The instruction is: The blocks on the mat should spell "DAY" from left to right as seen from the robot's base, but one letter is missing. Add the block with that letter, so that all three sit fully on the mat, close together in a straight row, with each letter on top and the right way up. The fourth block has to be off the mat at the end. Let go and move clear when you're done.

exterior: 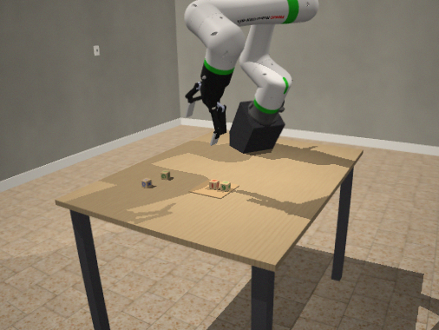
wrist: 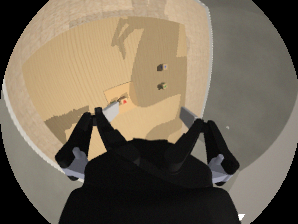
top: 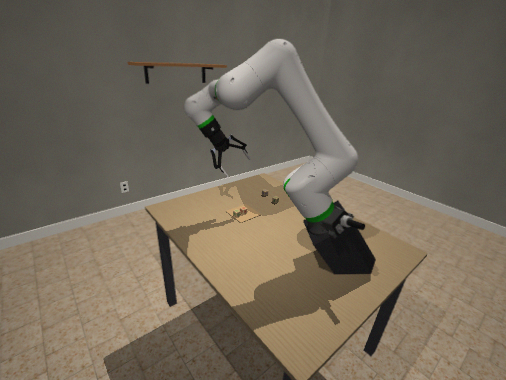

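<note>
Presently, as the frames show:
Gripper (exterior: 203, 122): high above the table (exterior: 243, 230), well clear of every block; fingers spread to full width, holding and touching nothing.
Mat (exterior: 207, 192): near mid-table; bears two blocks touching side by side, one red-lettered (exterior: 213, 184), one green-lettered (exterior: 226, 186). Letters too small to read.
Loose blocks: two, off the mat on bare table, near each other but apart: one greenish (exterior: 165, 174), one purplish (exterior: 147, 182).
Key relation: from the robot's base the loose pair lies to the right of the mat; both lie below and ahead of the gripper, the greenish block nearer the mat.
Judgement: approach stage; which loose block carries the missing letter cannot be told.
</note>
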